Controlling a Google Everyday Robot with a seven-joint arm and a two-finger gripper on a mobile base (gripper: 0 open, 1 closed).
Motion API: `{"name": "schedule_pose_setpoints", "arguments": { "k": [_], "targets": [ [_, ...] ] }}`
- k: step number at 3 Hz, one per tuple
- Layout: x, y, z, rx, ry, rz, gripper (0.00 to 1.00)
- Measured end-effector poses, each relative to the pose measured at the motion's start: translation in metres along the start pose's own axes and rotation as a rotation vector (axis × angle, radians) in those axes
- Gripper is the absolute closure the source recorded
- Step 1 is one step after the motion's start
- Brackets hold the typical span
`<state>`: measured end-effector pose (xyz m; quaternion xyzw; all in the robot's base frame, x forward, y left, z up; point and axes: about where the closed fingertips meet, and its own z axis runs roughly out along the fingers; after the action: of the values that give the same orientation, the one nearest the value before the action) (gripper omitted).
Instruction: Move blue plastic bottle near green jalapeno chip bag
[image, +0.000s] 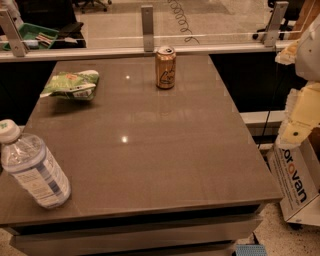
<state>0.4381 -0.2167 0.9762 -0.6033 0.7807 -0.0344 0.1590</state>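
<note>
The blue plastic bottle (33, 170), clear with a white cap and a blue-and-white striped label, stands at the front left corner of the brown table (160, 145). The green jalapeno chip bag (70, 84) lies flat at the back left of the table, well behind the bottle. My gripper (299, 116) shows as cream-white parts at the right edge of the view, beyond the table's right side and far from both things. It holds nothing that I can see.
A gold-orange drink can (165, 67) stands upright at the back centre of the table. A glass barrier with metal posts (147, 27) runs along the back edge. A white cardboard box (298, 182) stands on the floor to the right.
</note>
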Motion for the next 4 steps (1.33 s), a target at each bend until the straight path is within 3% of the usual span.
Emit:
{"name": "schedule_pose_setpoints", "arguments": {
  "k": [1,2,4],
  "targets": [
    [0.000,0.000,0.000,0.000,0.000,0.000,0.00],
    [-0.009,0.009,0.006,-0.012,-0.051,-0.002,0.00],
    [-0.084,0.075,0.052,-0.096,-0.372,-0.061,0.00]
  ]
}}
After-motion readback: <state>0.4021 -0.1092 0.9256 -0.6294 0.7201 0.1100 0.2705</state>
